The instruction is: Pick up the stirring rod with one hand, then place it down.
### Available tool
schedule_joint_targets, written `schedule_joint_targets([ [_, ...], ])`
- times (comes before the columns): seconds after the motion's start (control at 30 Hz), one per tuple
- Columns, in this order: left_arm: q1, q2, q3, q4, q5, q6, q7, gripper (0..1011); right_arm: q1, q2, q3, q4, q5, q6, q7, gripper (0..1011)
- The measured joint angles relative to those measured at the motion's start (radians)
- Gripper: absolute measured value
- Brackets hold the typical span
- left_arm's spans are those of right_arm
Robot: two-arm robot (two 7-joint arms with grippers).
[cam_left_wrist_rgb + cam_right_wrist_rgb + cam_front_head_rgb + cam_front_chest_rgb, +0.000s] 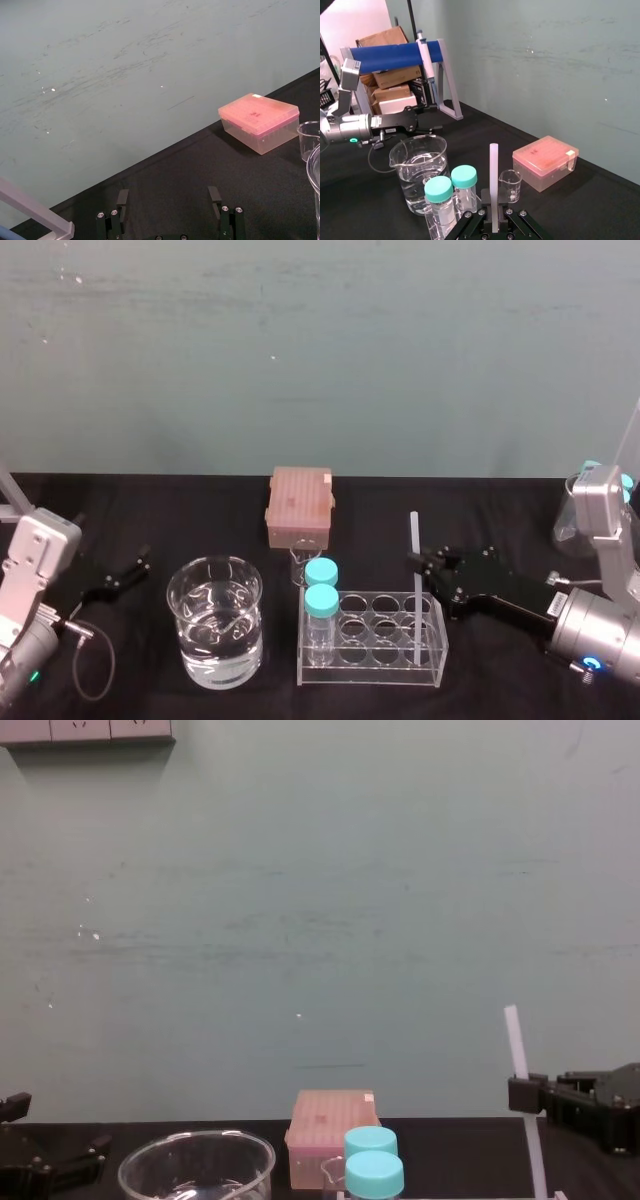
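- Right gripper (421,562) has its fingers closed on the rod (418,612), gripping just above mid-length, and reaches in from the right over the rack's far right corner.
- Rod stands near upright. Its top is clear above the fingers, and its lower part runs down into the right-hand column of the clear rack (370,672).
- Head view places the rod over the rack, but I can't tell whether its tip sits in a well or touches the bottom.
- Chest view shows it from the side: the rod (516,1045) leans slightly, top towards the robot's left, with the gripper (526,1095) clamped across it well above table level.
- Right wrist view shows the grip: the rod (493,170) rises straight out from between the fingers (485,199), with the gripper (493,215) centred on it.
- Rod look: thin, straight, milky translucent white with a blunt flat top, much taller than the two blue-capped bottles (321,587) in the rack's left column.
- Left gripper (120,578) is parked low on the left, near the water beaker (215,625). The left wrist view shows its fingers (122,197) well apart and holding nothing.
- Pink box (299,505) is behind the rack, with a small beaker (304,562) between them.
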Motion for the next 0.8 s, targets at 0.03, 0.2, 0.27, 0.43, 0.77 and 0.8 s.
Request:
schedule_joint_targets([
  [0.03,0.000,0.000,0.000,0.000,0.000,0.000,0.000,1005,0.000,-0.001,-0.001,0.001,-0.001,0.000,0.000,67],
  [0.2,0.000,0.000,0.000,0.000,0.000,0.000,0.000,1005,0.000,-0.005,-0.004,0.009,-0.009,0.000,0.000,67],
  [0.27,0.000,0.000,0.000,0.000,0.000,0.000,0.000,1005,0.000,-0.007,-0.005,0.012,-0.011,0.000,0.001,67],
  [0.43,0.000,0.000,0.000,0.000,0.000,0.000,0.000,1005,0.001,-0.010,-0.006,0.018,-0.015,0.004,0.001,67],
  [0.77,0.000,0.000,0.000,0.000,0.000,0.000,0.000,1005,-0.003,-0.009,-0.004,0.019,-0.014,0.017,-0.002,67],
  [0.8,0.000,0.000,0.000,0.000,0.000,0.000,0.000,1005,-0.003,-0.009,-0.004,0.019,-0.013,0.017,-0.002,67],
])
